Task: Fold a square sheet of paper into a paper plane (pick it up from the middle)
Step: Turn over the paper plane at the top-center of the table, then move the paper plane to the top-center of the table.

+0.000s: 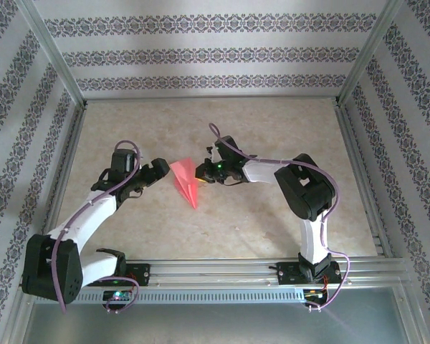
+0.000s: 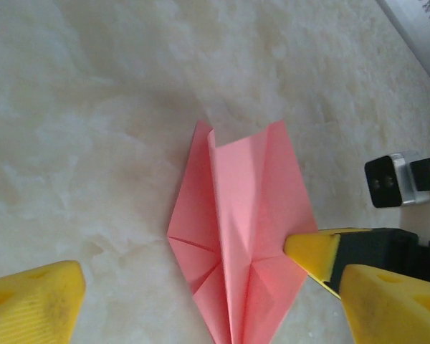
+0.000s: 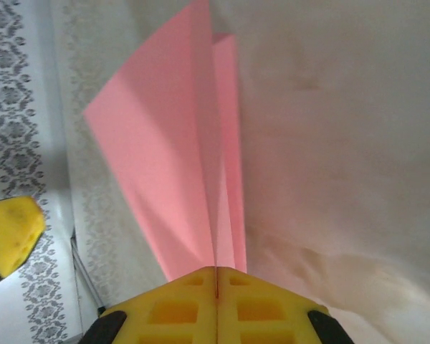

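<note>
Pink-red paper [image 1: 185,183], folded partway into a dart, sits at the middle of the top view between my two grippers. Its long axis runs from a broad end at upper left to a point at lower right. The right gripper [image 3: 216,278] is clamped on it: in the right wrist view the pads [image 3: 179,304] meet on the crease and the wings fan upward. The left gripper [image 1: 156,173] is spread wide and grasps nothing. It is just beside the paper's left edge, so the paper lies to its right. In the left wrist view the nose aims at the bottom edge. Whether the paper touches the table [image 1: 272,136] I cannot tell. I count one paper, two grippers, one table.
</note>
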`<state>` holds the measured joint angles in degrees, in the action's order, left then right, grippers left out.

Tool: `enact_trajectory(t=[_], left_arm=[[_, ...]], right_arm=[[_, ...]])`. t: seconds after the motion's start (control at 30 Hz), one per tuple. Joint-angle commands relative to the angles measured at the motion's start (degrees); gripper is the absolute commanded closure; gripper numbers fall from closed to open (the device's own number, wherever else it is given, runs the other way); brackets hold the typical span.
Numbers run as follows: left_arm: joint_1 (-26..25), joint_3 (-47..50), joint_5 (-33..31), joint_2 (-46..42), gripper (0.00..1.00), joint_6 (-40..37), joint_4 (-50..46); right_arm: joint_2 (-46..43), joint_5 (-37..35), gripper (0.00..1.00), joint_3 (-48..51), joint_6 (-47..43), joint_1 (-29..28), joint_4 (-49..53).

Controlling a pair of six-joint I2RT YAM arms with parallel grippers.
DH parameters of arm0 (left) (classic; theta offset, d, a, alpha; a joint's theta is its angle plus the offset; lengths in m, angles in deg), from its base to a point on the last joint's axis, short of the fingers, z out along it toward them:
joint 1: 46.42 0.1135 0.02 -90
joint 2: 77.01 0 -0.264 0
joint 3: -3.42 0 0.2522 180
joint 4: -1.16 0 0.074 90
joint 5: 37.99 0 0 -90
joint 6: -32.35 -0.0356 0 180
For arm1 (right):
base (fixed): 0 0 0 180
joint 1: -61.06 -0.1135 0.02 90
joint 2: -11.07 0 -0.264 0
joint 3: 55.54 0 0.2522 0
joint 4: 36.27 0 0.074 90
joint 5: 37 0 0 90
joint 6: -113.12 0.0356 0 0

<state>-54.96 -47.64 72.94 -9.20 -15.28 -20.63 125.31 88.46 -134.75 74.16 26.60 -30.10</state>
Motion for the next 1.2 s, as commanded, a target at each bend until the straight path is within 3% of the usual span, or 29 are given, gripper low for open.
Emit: enact_trajectory(t=[0.0, 0.3, 0.7, 0.83, 1.03, 1.17], left_arm=[[0.1, 1.0, 4.9, 1.9, 0.15, 2.3, 3.9], [-4.3, 1.1, 7.7, 9.9, 0.41, 7.2, 10.5], [-9.2, -4.6, 13.1, 24.2, 0.57, 10.8, 20.1], [-9.7, -5.6, 13.8, 27.2, 0.69, 11.4, 21.0], [-9.8, -6.6, 11.2, 27.6, 0.93, 10.6, 18.0], [-9.7, -5.7, 7.8, 26.1, 1.00, 10.4, 16.5]], right_arm=[[-0.4, -0.2, 0.93, 3.1, 0.3, 1.7, -3.0], [-1.6, -1.5, 0.92, 8.1, 0.9, 4.0, -3.6], [-1.5, -1.6, 0.91, 8.7, 0.9, 4.3, -3.8], [-1.7, -1.5, 0.91, 8.8, 1.2, 4.4, -4.0], [-3.0, -1.3, 0.90, 9.9, 1.8, 5.0, -4.7], [-4.2, -1.4, 0.90, 11.1, 2.8, 5.5, -5.4]])
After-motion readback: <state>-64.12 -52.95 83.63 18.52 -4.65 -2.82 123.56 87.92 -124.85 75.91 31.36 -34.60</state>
